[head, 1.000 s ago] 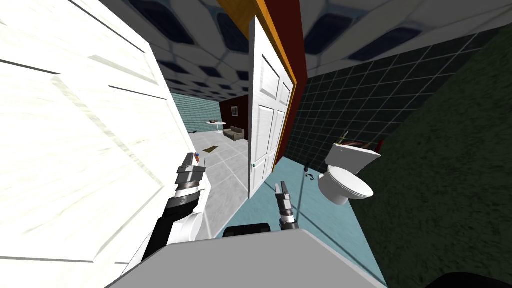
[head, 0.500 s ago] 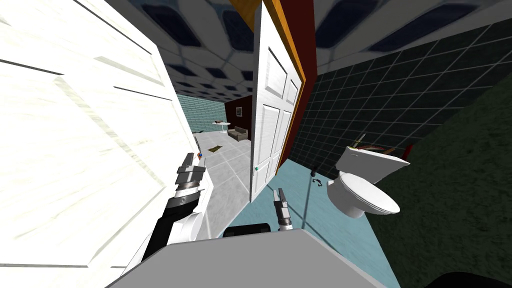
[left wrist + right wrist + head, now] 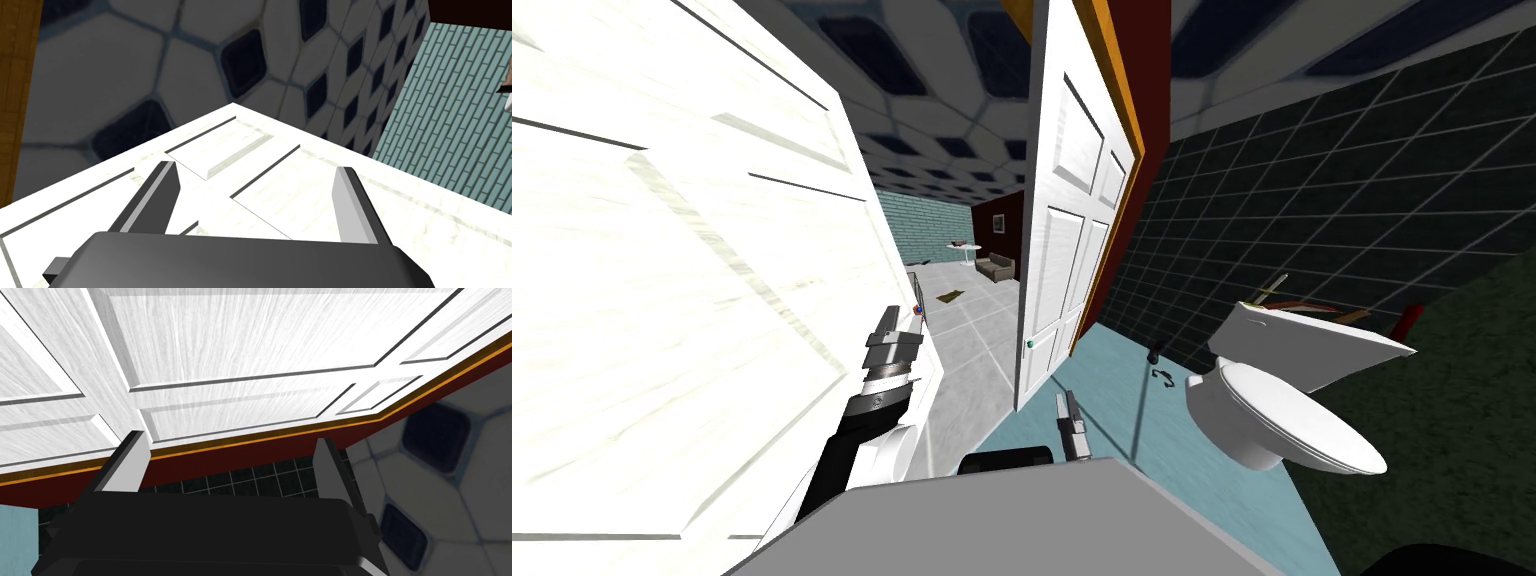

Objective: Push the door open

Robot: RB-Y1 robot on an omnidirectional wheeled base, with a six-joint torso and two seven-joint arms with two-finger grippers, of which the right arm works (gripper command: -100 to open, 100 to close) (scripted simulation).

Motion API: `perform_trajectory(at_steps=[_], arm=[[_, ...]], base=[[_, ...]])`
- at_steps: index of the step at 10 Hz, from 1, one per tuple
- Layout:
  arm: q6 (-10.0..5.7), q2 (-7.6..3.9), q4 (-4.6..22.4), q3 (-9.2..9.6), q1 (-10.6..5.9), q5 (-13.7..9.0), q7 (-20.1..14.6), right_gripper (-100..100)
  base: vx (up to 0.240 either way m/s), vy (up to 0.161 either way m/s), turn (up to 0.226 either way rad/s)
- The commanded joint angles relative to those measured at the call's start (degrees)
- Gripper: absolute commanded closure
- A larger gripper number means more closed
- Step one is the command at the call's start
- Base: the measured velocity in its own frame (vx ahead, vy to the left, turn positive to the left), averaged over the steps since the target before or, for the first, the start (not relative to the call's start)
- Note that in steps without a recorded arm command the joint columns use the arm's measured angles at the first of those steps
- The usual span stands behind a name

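Presently left end effector (image 3: 257, 170), spread, sits just beside the white door (image 3: 662, 300) — right end effector (image 3: 230, 439) likewise spread.

Left door (image 3: 662, 300) stood at my left, w/ left gripper (image 3: 895, 318) just beside its near edge. Middle door (image 3: 1067, 250) stood ahead, w/ right gripper (image 3: 1065, 404) before its lower part. Btwn the 2 doors a gap led to a far room, w/ sofa (image 3: 1000, 266) & table (image 3: 964, 247) at the back. Toilet (image 3: 1282, 420) sat right of middle door, against the wall (image 3: 1312, 200).
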Motion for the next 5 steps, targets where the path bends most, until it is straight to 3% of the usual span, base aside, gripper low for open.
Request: perform_trajectory(at_steps=[1,5], arm=[[-1.77,-0.07,2.2,0.90,0.58,0.1,0.4,-100],[-5.67,-0.11,7.7,2.89,1.41,0.1,1.2,-100]], base=[[0.095,-0.044,0.136],[0.100,-0.027,0.132]])
